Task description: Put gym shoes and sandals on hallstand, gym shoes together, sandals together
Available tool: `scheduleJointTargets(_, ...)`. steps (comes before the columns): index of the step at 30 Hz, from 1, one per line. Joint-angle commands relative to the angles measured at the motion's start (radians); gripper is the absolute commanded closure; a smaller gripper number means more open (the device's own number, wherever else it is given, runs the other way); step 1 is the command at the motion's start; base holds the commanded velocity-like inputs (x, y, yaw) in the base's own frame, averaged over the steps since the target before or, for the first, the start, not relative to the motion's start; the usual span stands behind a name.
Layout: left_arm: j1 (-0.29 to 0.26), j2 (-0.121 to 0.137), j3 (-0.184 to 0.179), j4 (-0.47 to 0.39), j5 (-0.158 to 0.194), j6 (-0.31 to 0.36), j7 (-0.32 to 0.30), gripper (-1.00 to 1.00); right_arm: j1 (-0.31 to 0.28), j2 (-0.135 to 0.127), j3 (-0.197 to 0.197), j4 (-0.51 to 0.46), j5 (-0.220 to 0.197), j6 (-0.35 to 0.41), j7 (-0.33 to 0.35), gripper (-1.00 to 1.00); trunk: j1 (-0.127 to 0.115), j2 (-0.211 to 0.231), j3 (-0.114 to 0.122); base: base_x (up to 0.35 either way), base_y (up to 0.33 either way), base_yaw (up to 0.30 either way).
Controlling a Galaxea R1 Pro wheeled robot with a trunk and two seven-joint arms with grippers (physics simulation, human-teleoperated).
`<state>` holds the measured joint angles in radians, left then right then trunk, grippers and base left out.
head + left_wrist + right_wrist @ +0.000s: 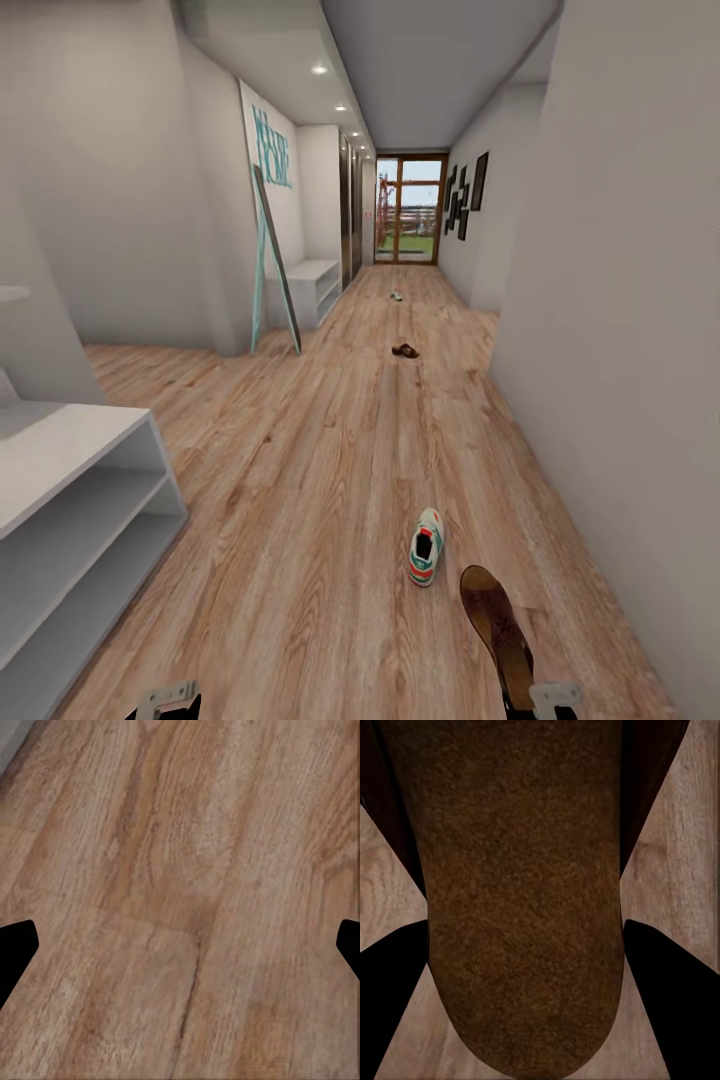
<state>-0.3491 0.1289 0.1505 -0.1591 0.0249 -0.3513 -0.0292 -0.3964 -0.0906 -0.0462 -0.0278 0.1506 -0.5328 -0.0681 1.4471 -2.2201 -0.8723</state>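
Right claw (pixel 525 967) hangs closed, fingers either side of a flat brown leather sandal (pixel 521 892) held above the near-right wood-plank floor (pixel 180 870). Light, floppy; probably best pinched across its stiffer sole edges.

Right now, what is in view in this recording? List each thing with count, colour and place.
gym shoes: two, white with green; one near on the floor, one far down the corridor.
sandals: two, brown; one near beside the shoe, one mid-corridor.
corridor floor: one, light brown planks.
hallstand: one, pale grey, near left.
leaning mirror: one, teal-framed, left wall.
left gripper: open, over bare floor.
right gripper: fingers either side of the near sandal; gripping it.
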Motion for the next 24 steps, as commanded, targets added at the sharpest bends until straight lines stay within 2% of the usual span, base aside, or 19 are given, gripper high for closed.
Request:
scheduleJointTargets(1,-0.001,0.000,0.003,0.001,0.003,-0.003,-0.003,-1.00,-0.001,0.000,-0.004,0.001,0.011,-0.003,-0.005,1.00,-0.004,0.007,0.004,0.000,0.000,0.000)
scheduleJointTargets(5,-0.001,0.000,0.003,0.001,0.003,-0.003,-0.003,-1.00,-0.001,0.000,-0.004,0.001,0.011,-0.003,-0.005,1.00,-0.019,0.035,0.023,0.000,0.000,0.000)
scheduleJointTargets(19,-0.001,0.000,0.003,0.001,0.001,-0.004,-0.003,-1.00,0.000,0.000,-0.004,0.002,0.011,-0.003,-0.005,1.00,-0.019,0.035,0.045,0.000,-0.001,0.000)
scheduleJointTargets(24,-0.001,-0.001,0.003,0.002,-0.001,-0.015,-0.003,-1.00,0.000,0.000,-0.004,0.002,0.011,-0.003,-0.005,1.00,-0.019,0.035,0.052,0.000,-0.137,0.000)
